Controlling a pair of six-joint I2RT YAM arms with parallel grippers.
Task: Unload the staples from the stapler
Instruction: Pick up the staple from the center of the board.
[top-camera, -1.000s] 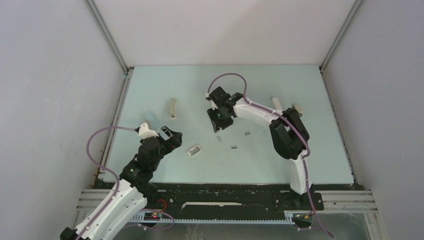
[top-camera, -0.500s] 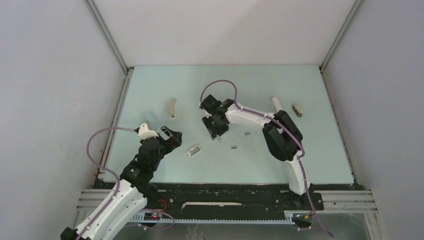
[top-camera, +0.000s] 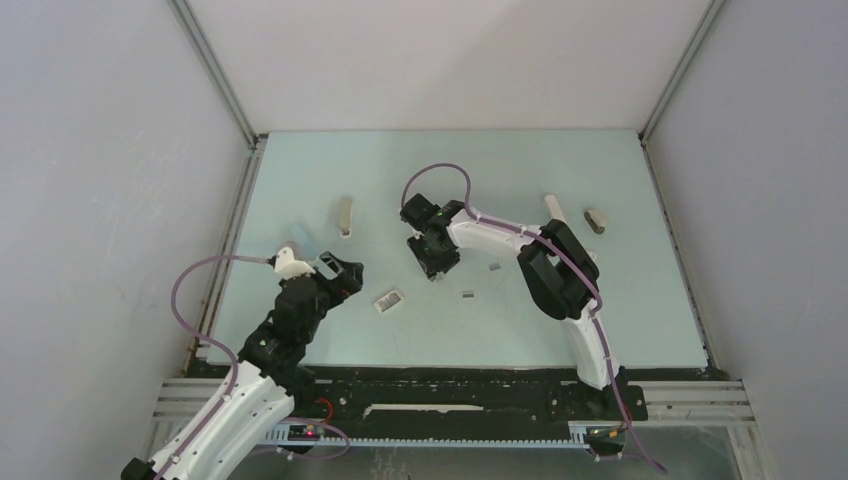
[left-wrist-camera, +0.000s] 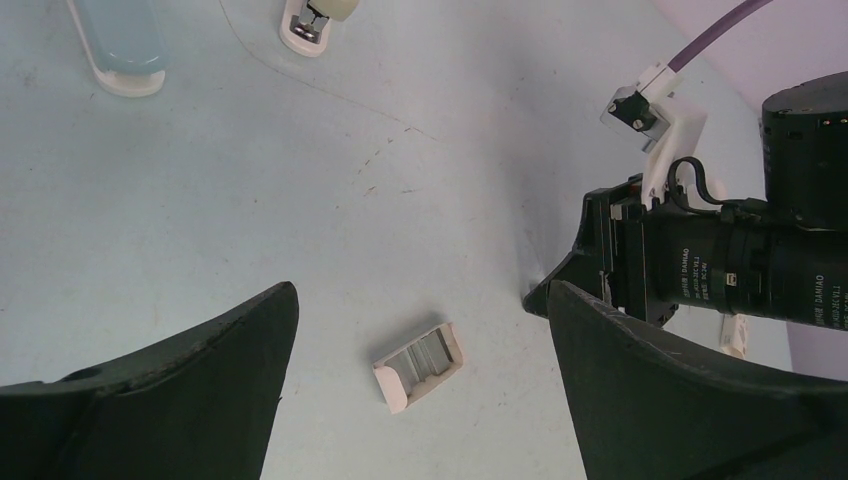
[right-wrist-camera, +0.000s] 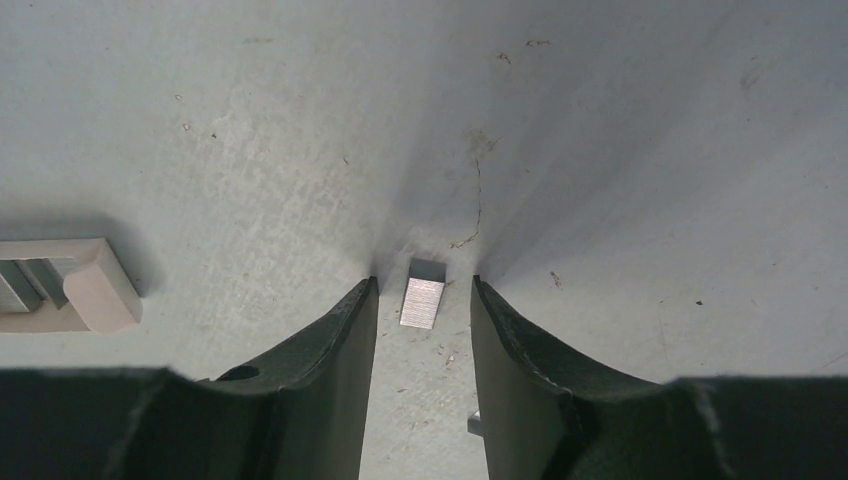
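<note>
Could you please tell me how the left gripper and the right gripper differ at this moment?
The left gripper has its jaws wide apart; those of the right gripper are much narrower. The right gripper is down at the table, its fingers straddling a staple strip without touching it. The left gripper looks down on a small white tray from higher up. Both are open and hold nothing.
</note>
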